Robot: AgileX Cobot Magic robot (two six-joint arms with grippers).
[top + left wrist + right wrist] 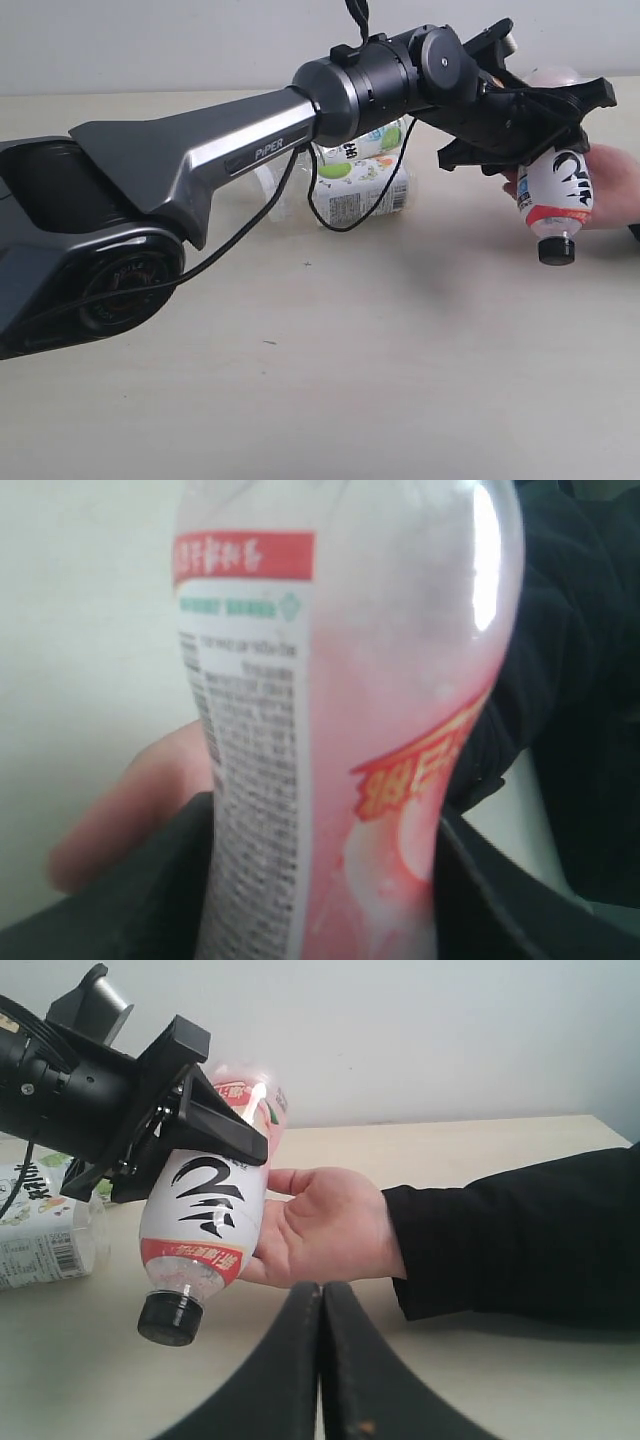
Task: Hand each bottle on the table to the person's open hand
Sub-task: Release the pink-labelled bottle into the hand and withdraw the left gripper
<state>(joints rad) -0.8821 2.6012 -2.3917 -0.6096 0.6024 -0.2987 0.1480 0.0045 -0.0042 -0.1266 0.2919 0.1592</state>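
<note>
Pale beige counter point(330, 380) runs across the frame, with a plain wall behind. At the right edge the left gripper point(545, 135) is pinching the pink bottle point(556, 195) around its body, tipped so the black cap point(556, 250) points down at the counter. That tilt brings the bottle's side to the person's open hand point(325, 1225), which is held palm up just behind it; whether they touch, I can't quite tell. The right gripper point(322, 1350) is low in its own view, pressed together and holding nothing, clear of the handover. Behind the arm, mid-frame, the white-labelled bottles point(365, 175) with green spots sit on the counter, not yet handed over. My read: release comes next, and only once those fingers curl round, or the bottle drops cap-first.
</note>
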